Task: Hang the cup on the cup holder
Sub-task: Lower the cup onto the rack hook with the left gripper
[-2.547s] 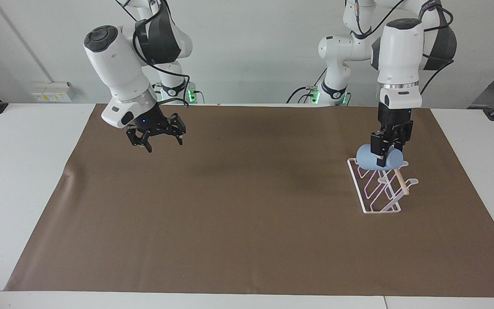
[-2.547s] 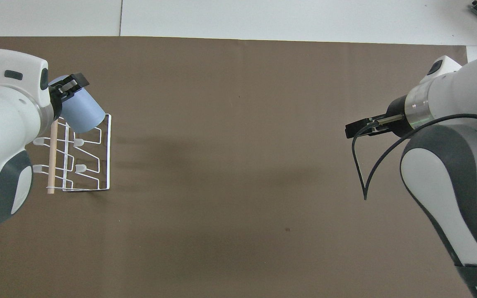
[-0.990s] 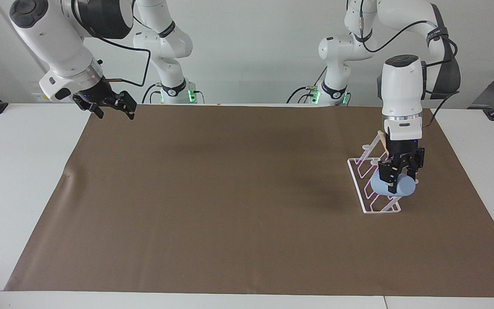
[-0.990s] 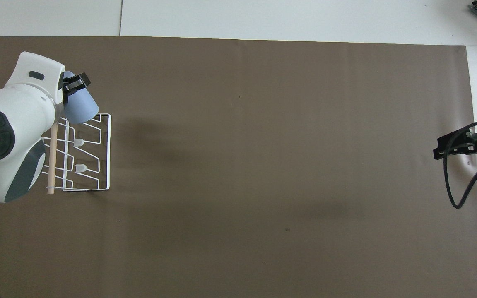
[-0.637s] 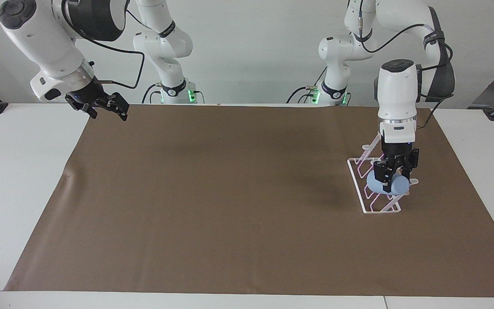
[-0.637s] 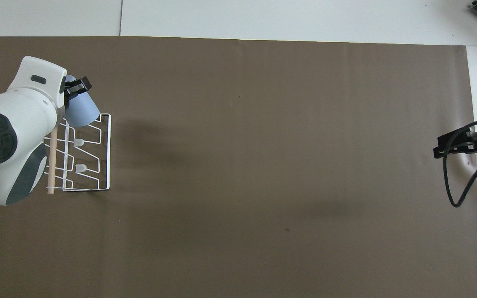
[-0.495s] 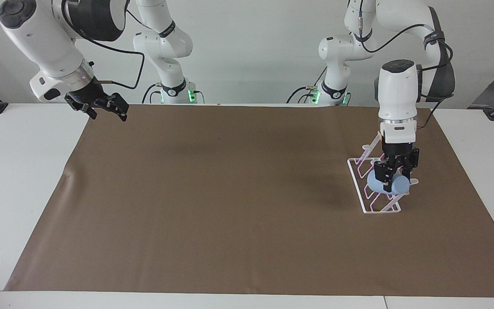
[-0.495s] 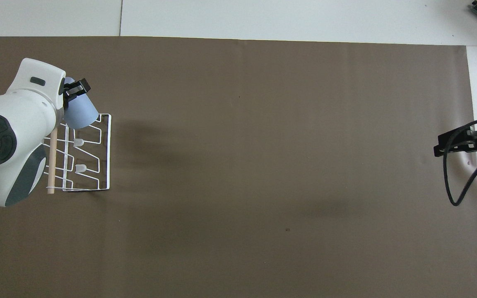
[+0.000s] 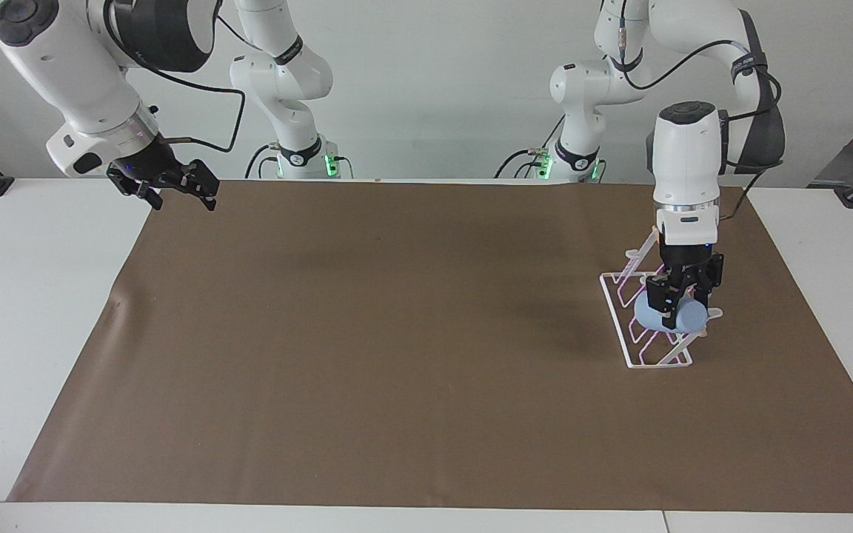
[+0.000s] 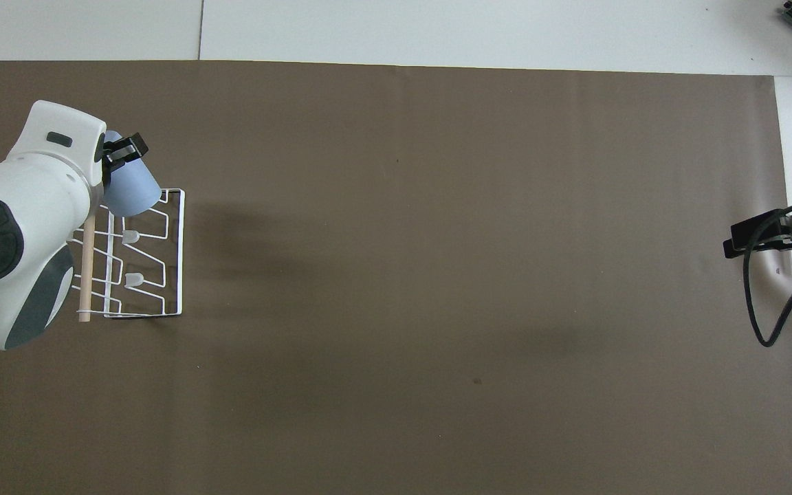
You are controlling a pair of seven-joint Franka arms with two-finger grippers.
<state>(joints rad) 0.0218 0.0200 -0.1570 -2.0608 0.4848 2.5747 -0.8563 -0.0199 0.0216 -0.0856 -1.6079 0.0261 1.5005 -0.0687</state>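
Left claw [image 9: 679,311] grips cup [image 9: 657,314] over cup holder [image 9: 630,346].

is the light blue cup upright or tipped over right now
Tipped on its side: the small light-blue plastic cup lies sideways over the white wire cup holder, clamped in the left gripper.

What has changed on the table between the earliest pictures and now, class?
The left gripper, shut on the cup throughout, lowered it closer to the cup holder. The right gripper drew back from over the brown mat to its corner, jaws open. The cup holder stayed put.
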